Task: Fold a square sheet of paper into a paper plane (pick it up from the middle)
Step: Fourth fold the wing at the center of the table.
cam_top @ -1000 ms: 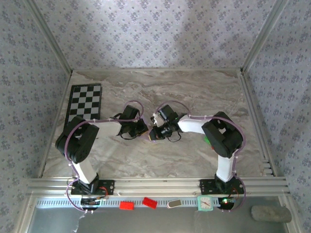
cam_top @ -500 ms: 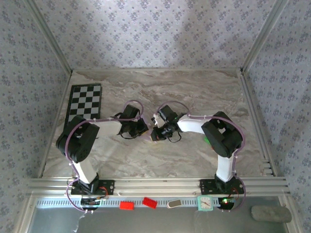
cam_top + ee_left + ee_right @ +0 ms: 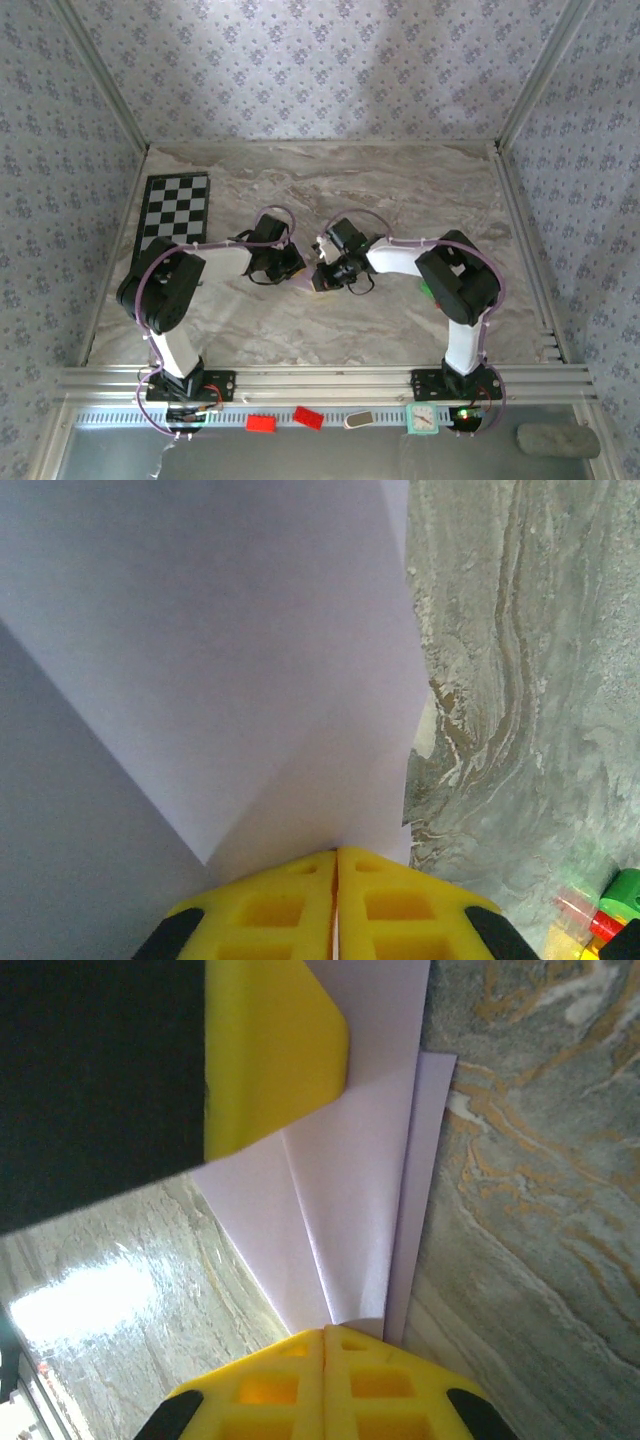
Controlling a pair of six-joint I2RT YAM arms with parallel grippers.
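Pinching the folded lilac paper (image 3: 220, 660), the left gripper (image 3: 335, 858) is clamped shut on it. The right gripper (image 3: 325, 1332) clamps the opposite end likewise.

Overhead camera looks down; wrist cameras closely share paper (image 3: 200, 630).

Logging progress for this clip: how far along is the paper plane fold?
Done: lilac paper already carries creases and layered flaps. In hand: left fingers and right fingers both pinch it, shut. Left: likely more folds; no finished plane shape evident.
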